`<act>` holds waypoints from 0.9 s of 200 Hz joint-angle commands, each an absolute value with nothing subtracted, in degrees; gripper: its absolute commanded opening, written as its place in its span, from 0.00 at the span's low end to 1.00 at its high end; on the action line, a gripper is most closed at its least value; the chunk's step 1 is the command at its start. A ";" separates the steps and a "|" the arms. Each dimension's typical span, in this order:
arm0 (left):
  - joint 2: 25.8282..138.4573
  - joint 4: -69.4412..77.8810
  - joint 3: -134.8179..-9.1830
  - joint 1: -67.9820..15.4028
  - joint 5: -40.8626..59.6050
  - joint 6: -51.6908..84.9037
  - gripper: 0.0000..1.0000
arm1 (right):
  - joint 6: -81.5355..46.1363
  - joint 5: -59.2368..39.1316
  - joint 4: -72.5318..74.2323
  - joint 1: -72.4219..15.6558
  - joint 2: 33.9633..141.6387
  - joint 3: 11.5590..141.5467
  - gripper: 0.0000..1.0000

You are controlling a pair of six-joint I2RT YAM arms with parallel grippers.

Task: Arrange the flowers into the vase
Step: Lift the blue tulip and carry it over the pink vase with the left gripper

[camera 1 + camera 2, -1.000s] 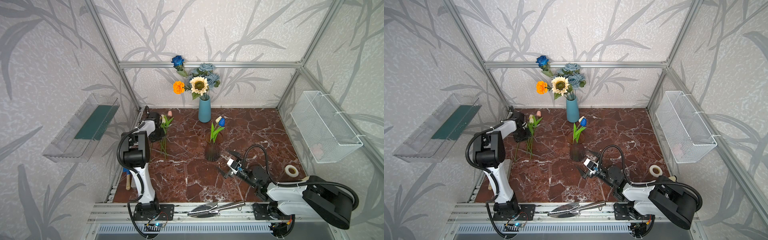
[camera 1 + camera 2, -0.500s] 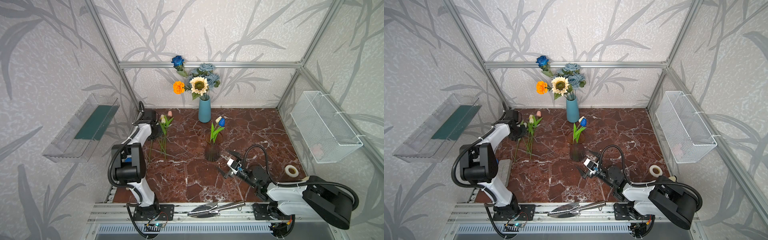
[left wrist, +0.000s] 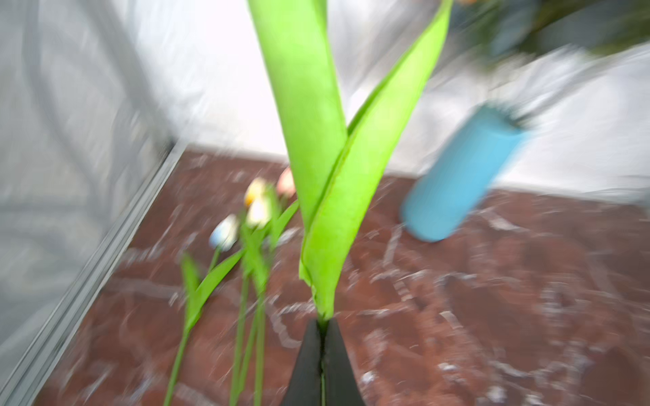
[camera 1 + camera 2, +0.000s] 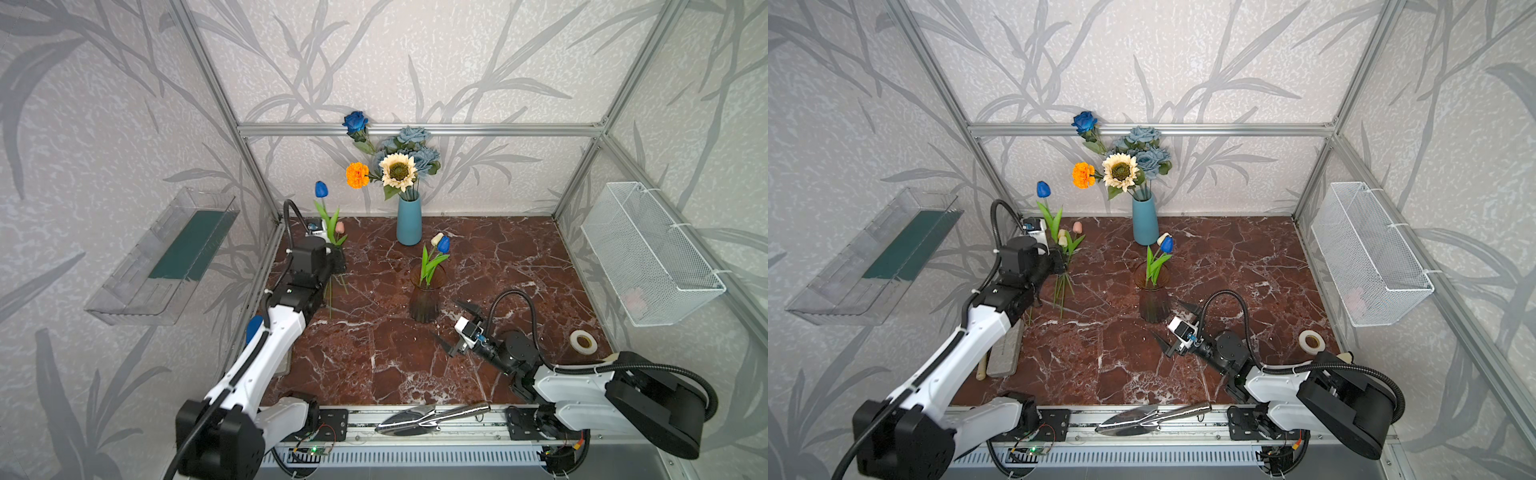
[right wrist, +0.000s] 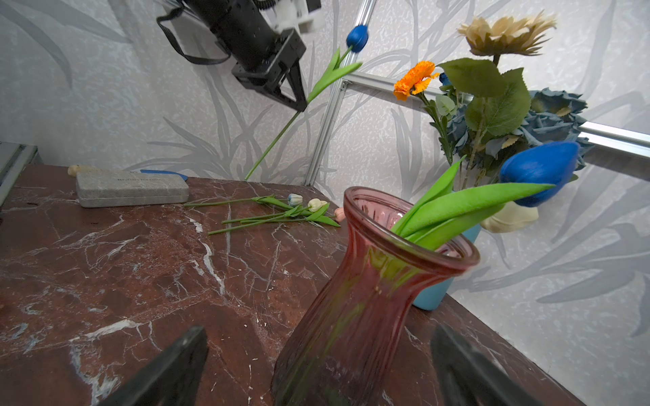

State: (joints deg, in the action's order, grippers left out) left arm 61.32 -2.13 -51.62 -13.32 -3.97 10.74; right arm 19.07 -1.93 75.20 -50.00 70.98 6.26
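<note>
My left gripper (image 4: 337, 269) is shut on the stem of a blue tulip (image 4: 321, 189), held upright above the table's left rear. Its closed tips (image 3: 323, 321) pinch the stem just under the green leaves (image 3: 327, 175); from the right wrist view the gripper (image 5: 299, 104) and flower (image 5: 357, 37) hang in the air. Several tulips (image 4: 1068, 240) still lie on the marble below. The pink glass vase (image 4: 424, 299) in the middle holds a blue tulip (image 4: 444, 244) and a white one. My right gripper (image 4: 455, 326) stands open just short of the vase (image 5: 369, 281).
A blue vase (image 4: 408, 220) with sunflower, marigold and roses stands at the back wall. A grey case (image 4: 1005, 349) lies at the left edge, a tape roll (image 4: 584, 341) at the right. A wire basket (image 4: 648, 253) and clear shelf (image 4: 166, 257) hang on the walls. A trowel (image 4: 428, 417) rests on the front rail.
My left gripper has lifted the blue tulip off the pile and raised it upright, the arm swinging up and forward. The right arm has stayed still.
</note>
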 commanded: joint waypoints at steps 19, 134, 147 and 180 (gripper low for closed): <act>54.14 21.93 -45.43 -21.66 8.57 -0.35 0.00 | 18.46 -1.23 78.36 -50.36 69.87 6.19 0.99; 73.46 45.17 -52.62 -33.90 29.11 2.99 0.00 | 18.64 -0.98 79.88 -50.44 70.94 5.96 0.99; 76.02 46.47 -52.93 -33.97 29.02 3.12 0.00 | 18.72 -0.88 79.69 -50.44 70.55 5.74 0.99; 79.00 47.77 -52.30 -34.00 28.15 3.43 0.00 | 19.08 -0.54 78.40 -50.43 69.70 5.82 0.99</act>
State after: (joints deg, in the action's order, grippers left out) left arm 78.46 42.54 -51.37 -33.76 27.14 2.55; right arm 18.92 -1.48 76.62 -50.04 70.76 6.24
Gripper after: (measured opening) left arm 0.048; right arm 0.994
